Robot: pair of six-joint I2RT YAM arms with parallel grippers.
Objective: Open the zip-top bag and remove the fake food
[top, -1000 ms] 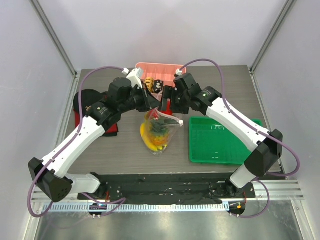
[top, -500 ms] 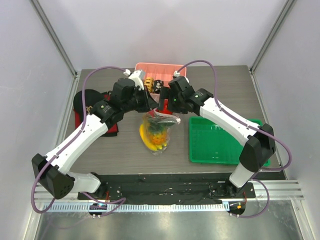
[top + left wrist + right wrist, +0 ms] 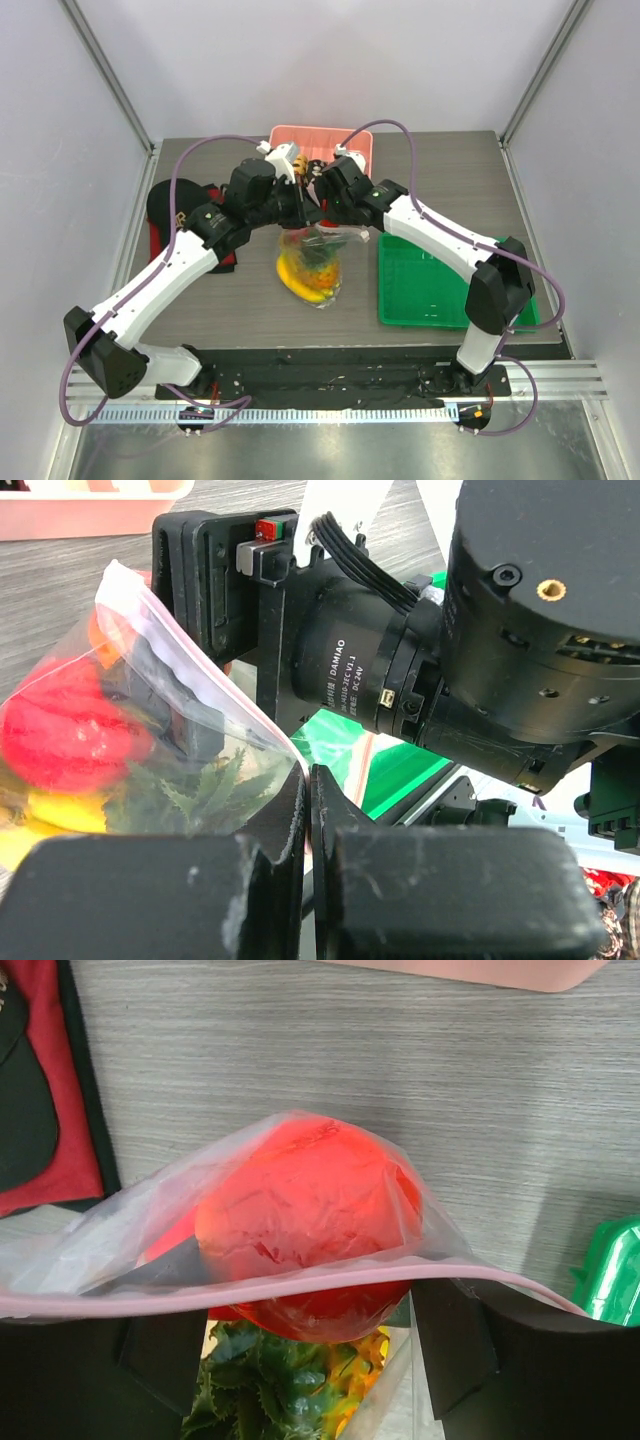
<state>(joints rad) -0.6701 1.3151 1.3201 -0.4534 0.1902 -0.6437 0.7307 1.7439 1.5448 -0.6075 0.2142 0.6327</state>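
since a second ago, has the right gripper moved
Yes: the right gripper shifted left, away from the green tray, in front of the pink tray.

The zip-top bag [image 3: 318,262] is lying mid-table, the fake food [image 3: 301,274] sitting inside it. My left gripper [image 3: 308,780] and right gripper [image 3: 305,1325] are hanging at its far edge — a tray [image 3: 322,136] lying behind, a crate [image 3: 442,288] sitting rightward.

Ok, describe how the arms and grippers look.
The left arm and right arm have white links with black joints and bases. A purple cable loops along each. The left gripper and right gripper have black blocky fingers. One black motor housing reads DAMIAO.
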